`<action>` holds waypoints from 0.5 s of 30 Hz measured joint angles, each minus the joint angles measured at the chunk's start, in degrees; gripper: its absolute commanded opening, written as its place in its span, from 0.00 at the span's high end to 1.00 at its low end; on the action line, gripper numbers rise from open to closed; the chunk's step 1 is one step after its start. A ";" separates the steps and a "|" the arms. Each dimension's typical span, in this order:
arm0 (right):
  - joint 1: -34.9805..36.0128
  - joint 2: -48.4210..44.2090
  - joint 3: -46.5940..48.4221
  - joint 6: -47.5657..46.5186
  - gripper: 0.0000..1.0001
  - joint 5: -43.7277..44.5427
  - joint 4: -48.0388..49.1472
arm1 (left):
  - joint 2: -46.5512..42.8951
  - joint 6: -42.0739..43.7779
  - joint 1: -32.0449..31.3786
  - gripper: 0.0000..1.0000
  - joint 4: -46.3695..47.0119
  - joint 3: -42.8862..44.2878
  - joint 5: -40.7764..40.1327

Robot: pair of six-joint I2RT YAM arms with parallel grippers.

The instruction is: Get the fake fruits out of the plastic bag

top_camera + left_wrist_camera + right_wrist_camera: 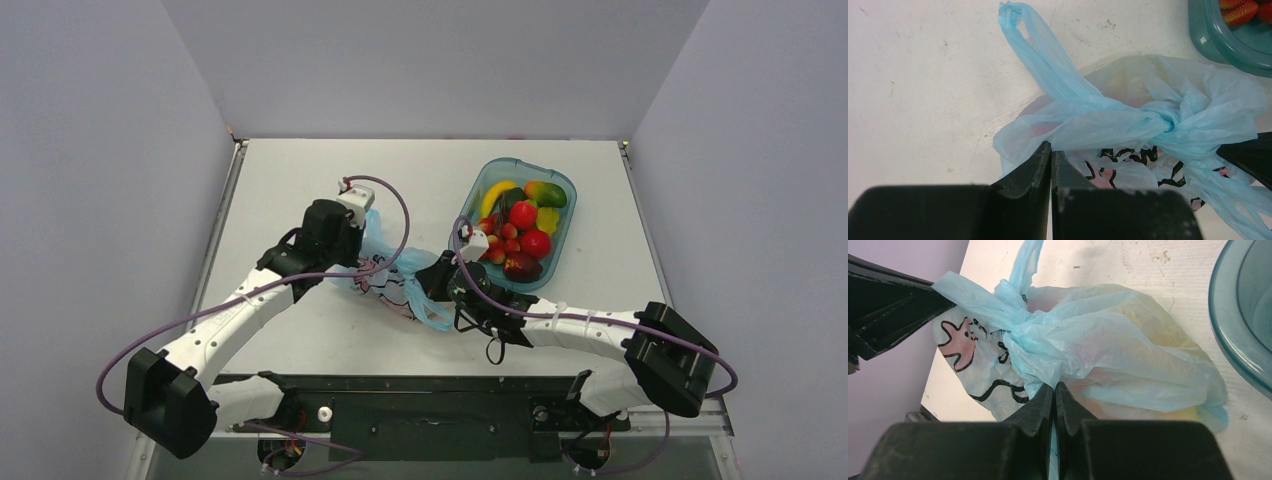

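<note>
The plastic bag point(392, 265) lies on the table between both arms: thin light-blue film with black-and-pink cartoon print, its handles tied in a knot point(1168, 120). The fake fruits show only as blurred shapes through the film, a reddish patch point(1040, 107) and a yellowish patch point(1188, 412). My left gripper point(1051, 150) is shut on a strand of the bag at its left side. My right gripper point(1054, 387) is shut just below the knot point(1015, 320), with blue film pinched between its jaws.
A teal transparent tub point(560, 250) stands right of the bag, filled with other toy fruit such as strawberries and a mango. Its rim point(1228, 340) is close to the bag's right end. The table's near edge lies behind the arms.
</note>
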 measured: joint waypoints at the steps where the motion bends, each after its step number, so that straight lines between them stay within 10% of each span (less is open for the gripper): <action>1: -0.02 -0.11 -0.22 -0.26 1.00 -0.02 0.07 | -0.26 0.26 0.00 0.71 0.00 -0.02 0.61; 8: -0.39 -0.28 -0.81 -4.59 1.00 -2.34 -0.15 | -7.56 0.68 0.90 0.47 4.98 -3.50 11.02; 15: -0.37 0.33 -0.79 -7.15 1.00 -6.82 0.09 | -11.39 0.46 0.52 0.45 13.40 -7.30 16.63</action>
